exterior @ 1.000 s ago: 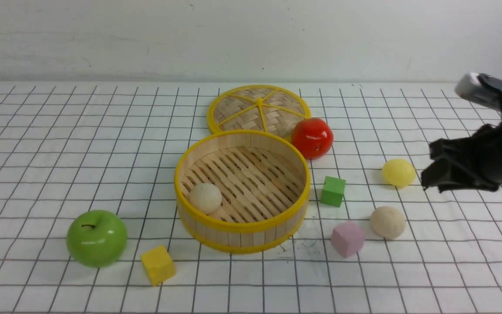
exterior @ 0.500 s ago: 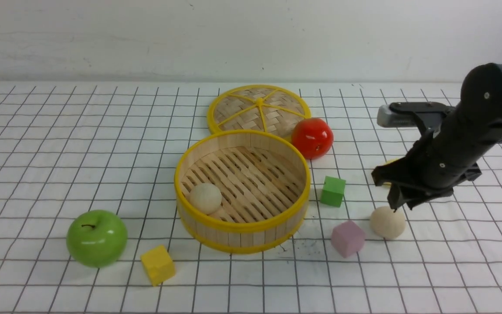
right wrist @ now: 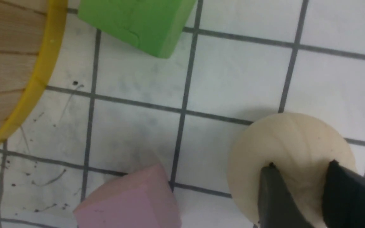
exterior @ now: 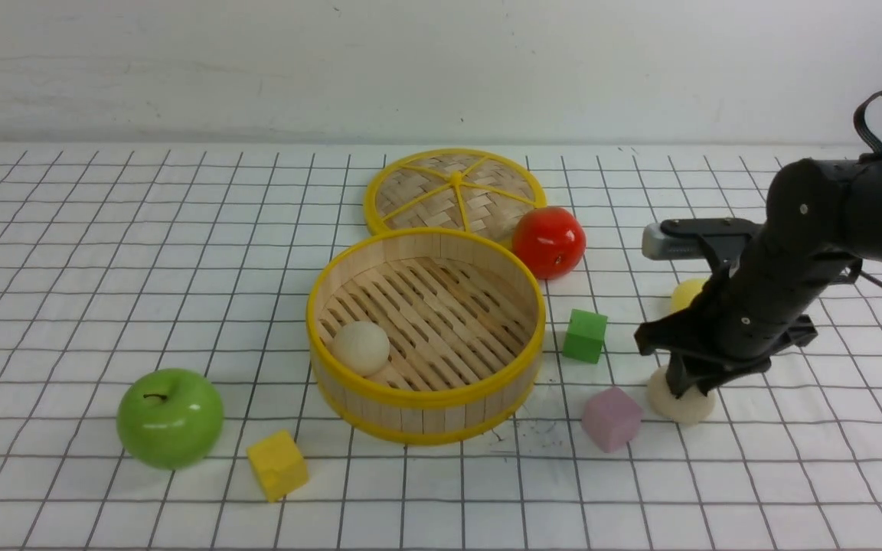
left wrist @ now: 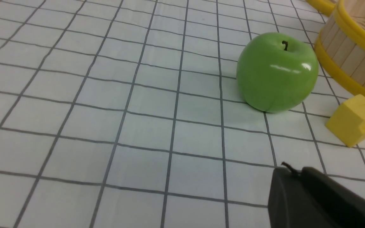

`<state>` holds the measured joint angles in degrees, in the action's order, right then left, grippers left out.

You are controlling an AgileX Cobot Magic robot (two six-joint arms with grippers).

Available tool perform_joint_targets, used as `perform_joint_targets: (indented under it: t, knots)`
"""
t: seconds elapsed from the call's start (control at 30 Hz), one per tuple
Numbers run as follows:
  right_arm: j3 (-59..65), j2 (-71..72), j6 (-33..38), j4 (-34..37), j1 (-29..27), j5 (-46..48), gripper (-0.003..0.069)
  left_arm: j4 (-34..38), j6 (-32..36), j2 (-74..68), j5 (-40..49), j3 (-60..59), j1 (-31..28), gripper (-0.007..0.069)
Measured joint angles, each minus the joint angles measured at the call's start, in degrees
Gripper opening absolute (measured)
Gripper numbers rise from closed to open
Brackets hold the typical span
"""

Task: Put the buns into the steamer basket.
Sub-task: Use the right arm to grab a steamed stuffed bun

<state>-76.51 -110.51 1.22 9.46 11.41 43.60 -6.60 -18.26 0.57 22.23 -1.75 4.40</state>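
Observation:
The steamer basket stands mid-table with one beige bun on its slatted floor. A second beige bun lies to the basket's right, beside a pink cube. My right gripper hangs right over it, jaws open, their tips at the bun's top and narrower apart than the bun. The pale yellow bun lies farther back, half hidden by the right arm. My left gripper is shut and empty, low over the cloth near the green apple, out of the front view.
A woven lid lies behind the basket with a red tomato beside it. A green cube and a pink cube sit between basket and right gripper. A green apple and a yellow cube lie front left.
My right arm has swung in from the right edge, leftward and down, onto the beige bun by the pink cube. It now covers part of the yellow bun. Nothing else moved.

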Motion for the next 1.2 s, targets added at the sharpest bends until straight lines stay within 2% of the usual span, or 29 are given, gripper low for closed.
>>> perform_joint_targets:
  t: [0.6,0.7,0.83,0.9,1.07,1.2]
  knots:
    - [-1.5,-1.2,2.0,0.1,0.0,3.2,0.0237,0.0,0.0,0.0,0.0,0.0,0.0,0.0057]
    - [-1.6,-1.4,2.0,0.1,0.0,3.2,0.0208,0.0,0.0,0.0,0.0,0.0,0.0,0.0057]
    - [-2.0,-1.4,2.0,0.0,0.0,3.4,0.0063,0.0,0.0,0.0,0.0,0.0,0.0,0.0061]
    - [-2.3,-1.4,2.0,0.0,0.0,3.8,0.0014,0.0,0.0,0.0,0.0,0.0,0.0,0.0064]
    - [-5.0,-1.4,2.0,-0.4,0.0,7.0,0.0005,0.0,0.0,0.0,0.0,0.0,0.0,0.0072]
    - [-12.5,-1.0,2.0,0.3,0.0,10.3,0.0005,0.0,0.0,0.0,0.0,0.0,0.0,0.0074]
